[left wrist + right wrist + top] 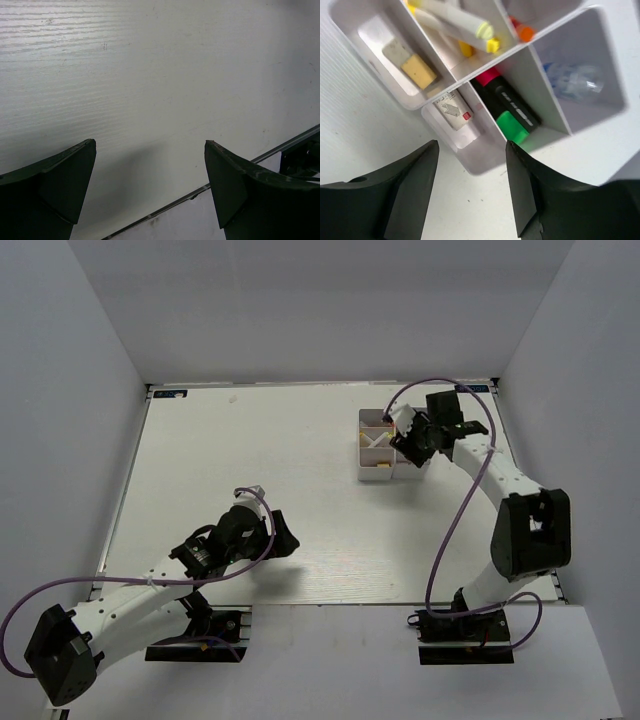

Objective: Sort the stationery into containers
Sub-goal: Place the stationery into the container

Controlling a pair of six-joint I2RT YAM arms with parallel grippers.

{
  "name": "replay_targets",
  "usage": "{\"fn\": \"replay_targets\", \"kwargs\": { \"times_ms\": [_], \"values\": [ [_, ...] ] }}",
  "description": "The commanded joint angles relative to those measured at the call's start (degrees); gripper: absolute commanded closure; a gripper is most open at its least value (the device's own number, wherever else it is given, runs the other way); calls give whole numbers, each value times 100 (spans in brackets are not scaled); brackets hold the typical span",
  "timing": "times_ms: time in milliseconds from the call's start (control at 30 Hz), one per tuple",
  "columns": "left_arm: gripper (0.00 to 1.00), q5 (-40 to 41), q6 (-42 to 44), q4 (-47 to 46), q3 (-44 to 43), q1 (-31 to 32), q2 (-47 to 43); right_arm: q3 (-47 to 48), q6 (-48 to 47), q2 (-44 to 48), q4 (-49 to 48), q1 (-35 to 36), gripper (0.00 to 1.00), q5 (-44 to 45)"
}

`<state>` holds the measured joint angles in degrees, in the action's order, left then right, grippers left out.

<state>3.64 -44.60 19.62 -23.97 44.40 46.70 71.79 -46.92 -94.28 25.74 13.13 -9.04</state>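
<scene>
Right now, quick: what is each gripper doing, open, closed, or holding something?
Left gripper: open, empty, over bare table.
Right gripper: open, holding nothing, above the white box.

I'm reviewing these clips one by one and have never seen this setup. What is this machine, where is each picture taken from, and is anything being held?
These are two robot arms bolted at the near edge of a white table. The overhead picture looks down from above and behind them; the other two come from a camera on each wrist, so the dark shapes at the bottom are that arm's own fingers.

The left gripper is open over bare table and holds nothing. The right gripper hangs open above a white divided box, with nothing between its fingers.

In the box lie a tan eraser, pale highlighters, black markers with pink and green ends, a small wrapped eraser and a clear blue-tinted item, too blurred to name.
</scene>
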Motion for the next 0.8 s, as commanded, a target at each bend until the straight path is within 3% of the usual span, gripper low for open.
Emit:
{"fn": "replay_targets", "kwargs": {
  "times_ms": [0, 233, 267, 300, 567, 767],
  "values": [
    [1, -47, 100, -115, -99, 16, -20, -24, 489, 952, -51, -38, 38, -133],
    [1, -381, 469, -502, -284, 16, 269, -1184, 1623, 2386, 335, -91, 28, -1089],
    [1, -442, 522, -555, -415, 16, 374, -1463, 1737, 2518, 379, -100, 13, -1178],
    [1, -443, 575, -555, -416, 16, 436, -1762, 1878, 2946, 362, -117, 10, -1153],
    [1, -856, 1199, -827, -1293, 16, 1437, -2995, 2889, 4276, 186, -275, 10, -108],
    [1, -1006, 1199, -959, -1585, 121, 1948, -3478, 3056, 4786, -33, -372, 10, -169]
  ]
}}
